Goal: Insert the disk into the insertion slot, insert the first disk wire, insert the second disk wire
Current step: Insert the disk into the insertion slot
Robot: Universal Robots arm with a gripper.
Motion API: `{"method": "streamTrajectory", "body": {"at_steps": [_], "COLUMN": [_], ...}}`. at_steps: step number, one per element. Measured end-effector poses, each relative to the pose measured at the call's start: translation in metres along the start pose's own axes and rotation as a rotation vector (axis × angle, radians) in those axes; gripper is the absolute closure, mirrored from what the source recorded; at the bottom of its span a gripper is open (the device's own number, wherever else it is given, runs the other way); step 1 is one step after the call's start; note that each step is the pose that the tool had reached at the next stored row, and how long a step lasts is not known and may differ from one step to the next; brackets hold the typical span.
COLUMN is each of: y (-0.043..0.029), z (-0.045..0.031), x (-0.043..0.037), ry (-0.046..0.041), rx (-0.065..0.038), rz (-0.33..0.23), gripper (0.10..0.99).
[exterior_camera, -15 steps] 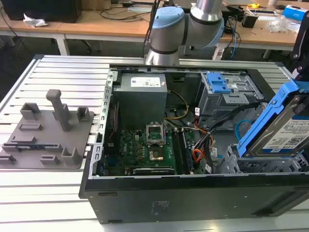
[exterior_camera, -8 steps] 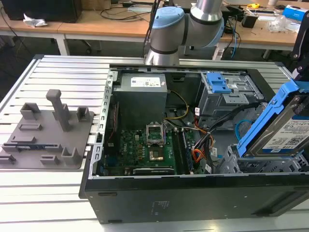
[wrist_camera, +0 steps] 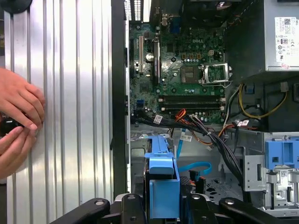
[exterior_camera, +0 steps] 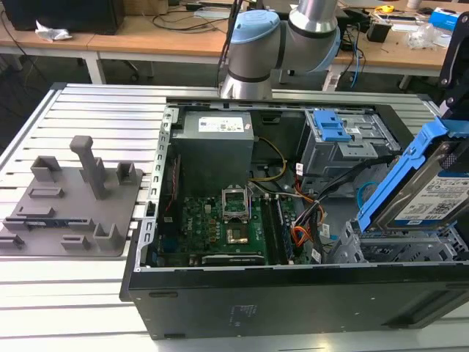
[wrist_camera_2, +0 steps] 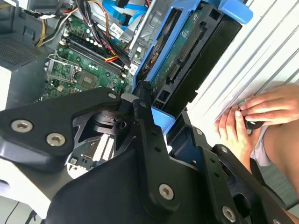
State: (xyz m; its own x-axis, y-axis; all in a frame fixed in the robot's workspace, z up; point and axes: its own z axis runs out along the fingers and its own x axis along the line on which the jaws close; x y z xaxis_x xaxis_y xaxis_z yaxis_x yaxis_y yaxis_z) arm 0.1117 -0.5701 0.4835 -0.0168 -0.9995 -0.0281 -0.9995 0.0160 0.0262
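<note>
Right, largest first. The slatted metal table carries the open computer case, with the arm standing behind it.

Inside the case, toward the exterior view's right, you have the insertion slot sitting low. The disk hangs tilted just above it, label side facing the exterior camera, lower end nearest the cage. It is not seated yet.

The gripper is clenched on the disk's blue frame, with a finger on either side of it.

Handling, as I judge it: treat the drive as stiff, dense for its size and sensitive to knocks. The second wrist view shows its bare circuit board on the underside, so keep your hold on the plastic frame edges. Expect that frame to be smooth and to flex a little, so the drive may twist in the grasp.

A person's hands rest on the table beside the case, closed round something small and dark.

A blue cable lies loose by the cage, apparently not plugged into the drive
</note>
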Motion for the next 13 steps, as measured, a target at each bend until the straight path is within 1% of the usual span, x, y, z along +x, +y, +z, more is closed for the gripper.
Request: {"method": "streamTrajectory", "body": {"at_steps": [1,5,8,11,12,13], "y": [0.0004,0.0006,0.0009,0.0008,0.0008,0.0009], "z": [0.0001,0.0002,0.0011,0.0024,0.0030,0.0032], "x": [0.0003,0.0004,0.0005,0.0005,0.0005,0.0005], "ry": [-0.0040,-0.0050,-0.0050,-0.0051,-0.0050,-0.0050], "rx": [0.001,0.002,0.011,0.024,0.027,0.027], "rz": [0.000,0.000,0.000,-0.001,-0.001,0.000], "gripper": [0.722,0.722,0.722,0.722,0.722,0.722]}}
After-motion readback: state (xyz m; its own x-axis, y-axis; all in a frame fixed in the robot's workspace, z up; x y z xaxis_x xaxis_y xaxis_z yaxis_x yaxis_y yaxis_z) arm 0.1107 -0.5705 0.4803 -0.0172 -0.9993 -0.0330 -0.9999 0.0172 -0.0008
